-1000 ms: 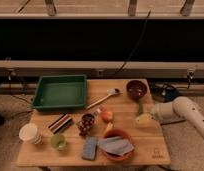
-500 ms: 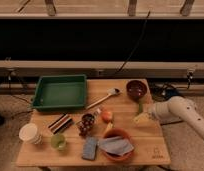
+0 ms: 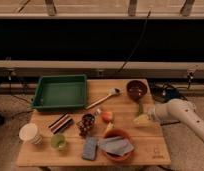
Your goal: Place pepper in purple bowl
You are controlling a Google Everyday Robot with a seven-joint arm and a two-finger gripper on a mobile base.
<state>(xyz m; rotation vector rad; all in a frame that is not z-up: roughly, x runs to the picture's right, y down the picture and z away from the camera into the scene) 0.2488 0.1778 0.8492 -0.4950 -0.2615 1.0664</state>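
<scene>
Pepper (image 3: 140, 108), slim and curved, lies seemingly touching the tool (image 3: 142, 119), its jaws apart.

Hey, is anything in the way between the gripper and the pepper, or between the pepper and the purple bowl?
Nothing visible. The gripper sits just on the near side of the pepper, and only bare table separates the pepper from the purple bowl right behind it.

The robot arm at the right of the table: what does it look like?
The arm is a thick, smooth, rounded tube in cream-white. Its gripper, at the arm's end beside the pepper, looks pale too. No cables show on it, but small dark dots run along the arm.
</scene>
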